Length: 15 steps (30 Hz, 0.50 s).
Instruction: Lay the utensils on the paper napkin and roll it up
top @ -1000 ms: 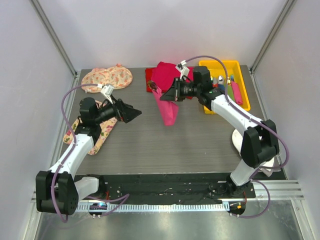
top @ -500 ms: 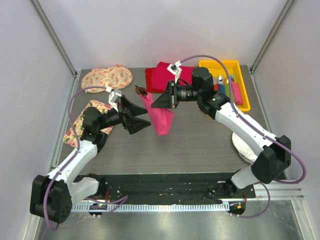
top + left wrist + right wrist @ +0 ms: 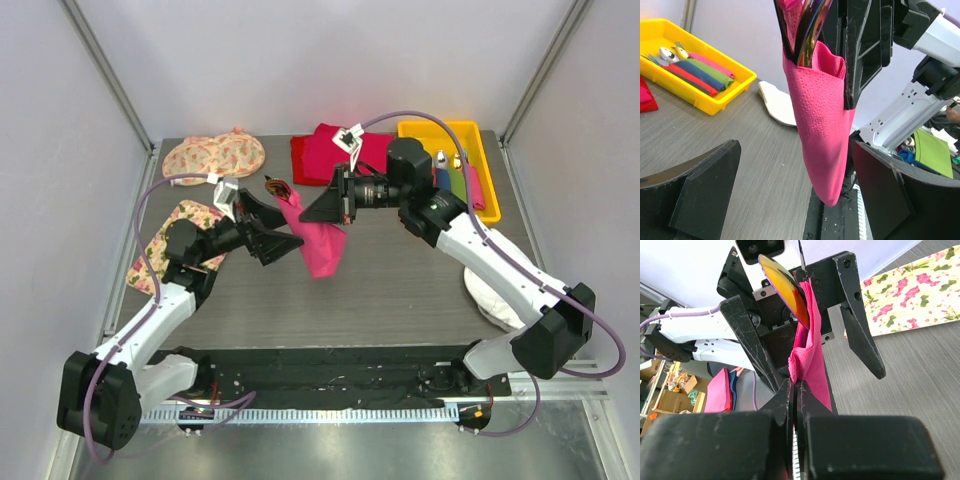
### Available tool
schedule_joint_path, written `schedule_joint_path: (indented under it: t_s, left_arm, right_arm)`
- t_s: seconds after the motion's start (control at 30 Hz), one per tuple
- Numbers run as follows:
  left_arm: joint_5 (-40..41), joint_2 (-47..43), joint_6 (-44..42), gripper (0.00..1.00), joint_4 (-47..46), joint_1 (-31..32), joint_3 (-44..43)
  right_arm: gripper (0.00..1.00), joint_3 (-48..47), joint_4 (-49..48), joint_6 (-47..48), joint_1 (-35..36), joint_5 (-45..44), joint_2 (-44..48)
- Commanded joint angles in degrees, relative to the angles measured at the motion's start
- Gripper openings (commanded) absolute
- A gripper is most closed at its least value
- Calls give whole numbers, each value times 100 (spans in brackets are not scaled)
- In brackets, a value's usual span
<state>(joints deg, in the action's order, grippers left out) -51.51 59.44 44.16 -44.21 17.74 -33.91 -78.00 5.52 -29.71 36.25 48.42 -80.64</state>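
The pink paper napkin (image 3: 322,243) hangs in the air over the middle of the table, folded into a cone around the utensils. Their dark shiny ends (image 3: 279,187) stick out of its top. My right gripper (image 3: 305,213) is shut on the napkin's upper edge (image 3: 807,352), and a glossy utensil head (image 3: 785,286) rises above it. My left gripper (image 3: 797,187) is open, with a finger on each side of the napkin's lower tip (image 3: 830,165), not touching it. From the right wrist, the left fingers (image 3: 860,335) flank the hanging napkin.
A yellow tray (image 3: 482,133) at the back right holds more coloured cutlery (image 3: 695,72). A red-magenta cloth pile (image 3: 318,152) lies at the back centre. Floral mats lie at the back left (image 3: 215,155) and the left (image 3: 160,262). A white object (image 3: 490,292) sits by the right edge.
The right arm has carried the napkin with the utensils left and nearer, away from the cloth pile. The left arm has swung right, bringing its open fingers around the napkin.
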Motion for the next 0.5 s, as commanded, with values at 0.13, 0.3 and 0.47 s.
schedule_joint_path:
  t_s: [0.13,0.3,0.47]
  left_arm:
    - [106,-99,312,98,-554,142,-309]
    - [246,-3,330,99,-554,160,-379]
    - [273,-46,444,99,-563,177,-502]
  right_arm:
    - [1,-93,-824,-272,84,79,294]
    - [1,-137,-929,-377,146,62,338]
    - [1,-14,-991,-483,163,62,400]
